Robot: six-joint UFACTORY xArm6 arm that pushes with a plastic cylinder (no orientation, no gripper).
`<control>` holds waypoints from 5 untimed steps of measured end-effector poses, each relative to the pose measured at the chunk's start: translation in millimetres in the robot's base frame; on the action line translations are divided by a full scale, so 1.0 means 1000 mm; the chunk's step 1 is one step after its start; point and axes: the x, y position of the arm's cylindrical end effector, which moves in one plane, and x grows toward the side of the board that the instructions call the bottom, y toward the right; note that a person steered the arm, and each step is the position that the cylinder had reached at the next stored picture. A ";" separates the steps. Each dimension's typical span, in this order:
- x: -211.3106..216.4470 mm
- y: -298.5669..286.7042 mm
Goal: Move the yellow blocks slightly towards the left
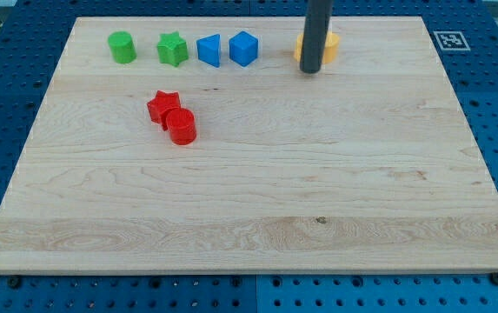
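Note:
The yellow blocks sit near the view's top, right of centre, mostly hidden behind my dark rod; only yellow edges show on both sides of it, so their shapes and number cannot be told. My tip rests on the board right in front of the yellow blocks, touching or nearly touching them.
A row at the view's top left holds a green cylinder, a green star, a blue triangle and a blue cube. A red star and red cylinder touch at the left. A marker tag sits top right.

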 end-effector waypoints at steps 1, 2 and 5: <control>0.007 0.045; -0.012 0.086; -0.061 0.104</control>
